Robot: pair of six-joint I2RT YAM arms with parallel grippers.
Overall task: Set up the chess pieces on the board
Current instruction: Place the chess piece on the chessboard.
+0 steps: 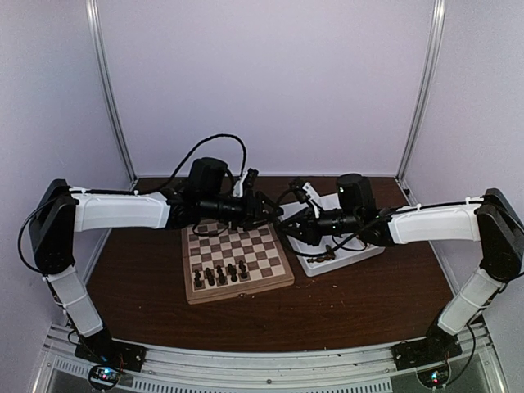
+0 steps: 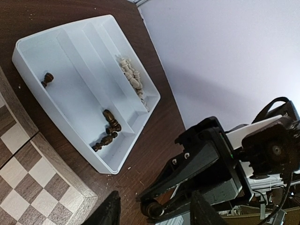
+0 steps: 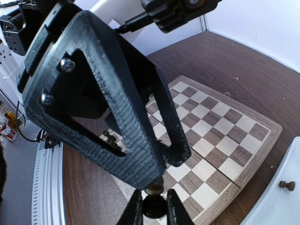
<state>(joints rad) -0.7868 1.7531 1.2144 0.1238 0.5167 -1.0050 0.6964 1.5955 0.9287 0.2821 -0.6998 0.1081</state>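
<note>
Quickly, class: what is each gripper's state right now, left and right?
Left gripper: open, jaws apart, holding nothing.
Right gripper: shut on a dark chess piece.

We hold both arms raised from the table's near edge and stretched level toward its middle, the left arm (image 1: 115,210) from the left side, the right arm (image 1: 434,223) from the right. Our grippers meet tip to tip. The right gripper (image 3: 153,208) pinches a dark chess piece (image 3: 153,201). The left gripper (image 2: 156,213) has its fingers apart on either side of that tip.
</note>
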